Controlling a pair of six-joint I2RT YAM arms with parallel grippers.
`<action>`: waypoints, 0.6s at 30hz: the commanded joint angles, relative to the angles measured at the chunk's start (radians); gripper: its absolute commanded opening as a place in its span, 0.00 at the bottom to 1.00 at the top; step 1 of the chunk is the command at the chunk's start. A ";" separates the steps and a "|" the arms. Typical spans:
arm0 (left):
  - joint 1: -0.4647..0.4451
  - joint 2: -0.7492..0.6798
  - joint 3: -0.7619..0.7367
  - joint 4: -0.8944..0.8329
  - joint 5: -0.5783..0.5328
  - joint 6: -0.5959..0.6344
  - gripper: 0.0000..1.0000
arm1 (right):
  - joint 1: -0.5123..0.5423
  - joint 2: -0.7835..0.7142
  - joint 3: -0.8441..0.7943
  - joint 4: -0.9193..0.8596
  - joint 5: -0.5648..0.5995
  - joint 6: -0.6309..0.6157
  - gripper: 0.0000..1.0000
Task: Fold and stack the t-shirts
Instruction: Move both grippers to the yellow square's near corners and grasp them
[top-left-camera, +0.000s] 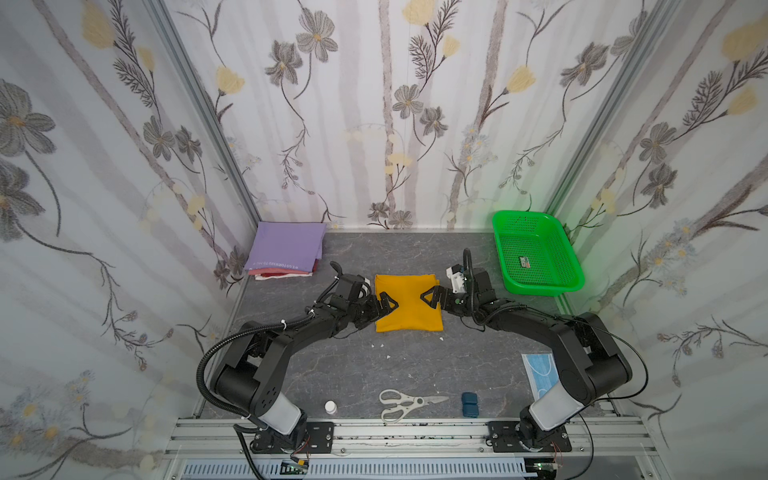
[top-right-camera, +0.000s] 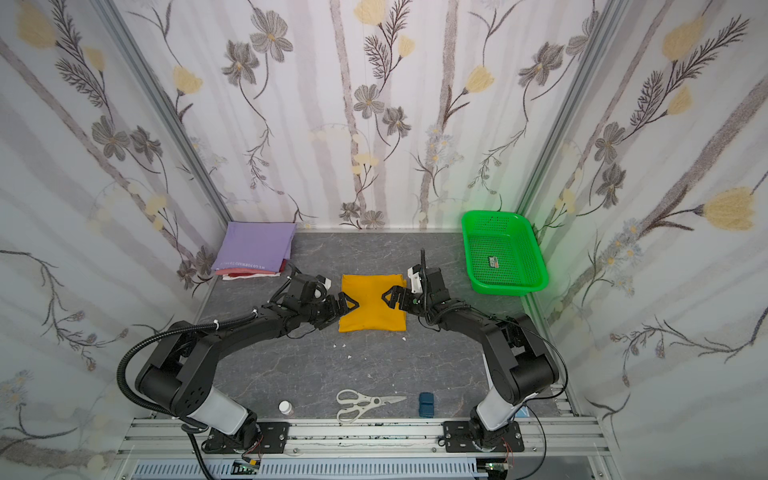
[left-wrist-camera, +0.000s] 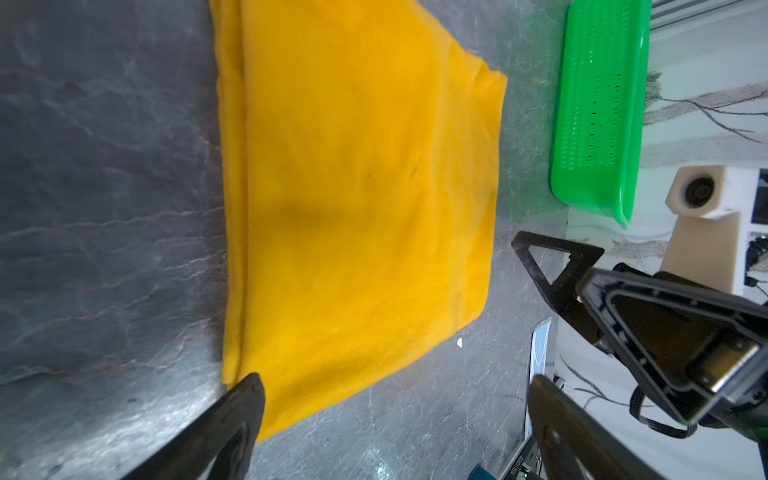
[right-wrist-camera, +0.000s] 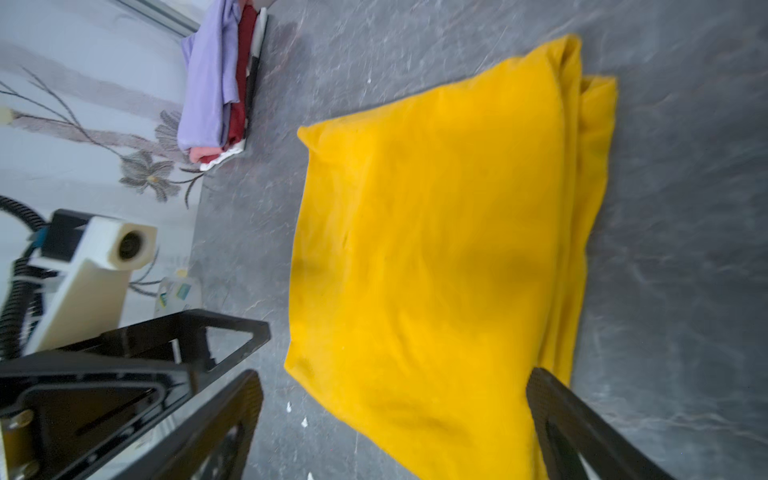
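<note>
Folded yellow t-shirt (top-left-camera: 409, 309) lies mid-surface (top-left-camera: 415, 365) — left claw (top-left-camera: 388, 305) and right claw (top-left-camera: 428, 297) hang over its side edges, both spread wide, gripping nothing. The lavender-topped stack of t-shirts (top-left-camera: 286, 249) sits in the far left corner.

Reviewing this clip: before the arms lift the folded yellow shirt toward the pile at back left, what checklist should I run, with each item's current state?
1. Mustard-yellow cloth t-shirt folded into a flat rectangle: ok.
2. Left gripper open at the shirt's left edge: ok.
3. Right gripper open at its right edge: ok.
4. Either gripper under the cloth layers: no.
5. Folded lavender t-shirt lying flat on top of the stack: ok.
6. White-handled metal scissors lying apart from the shirt: ok.
</note>
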 joint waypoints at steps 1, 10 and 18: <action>0.013 0.009 0.060 -0.121 0.003 0.084 1.00 | -0.004 0.040 0.098 -0.227 0.168 -0.120 1.00; 0.027 0.171 0.271 -0.350 -0.116 0.175 1.00 | 0.000 0.223 0.342 -0.529 0.478 -0.227 1.00; 0.022 0.309 0.365 -0.337 -0.071 0.231 1.00 | 0.008 0.278 0.372 -0.565 0.496 -0.260 1.00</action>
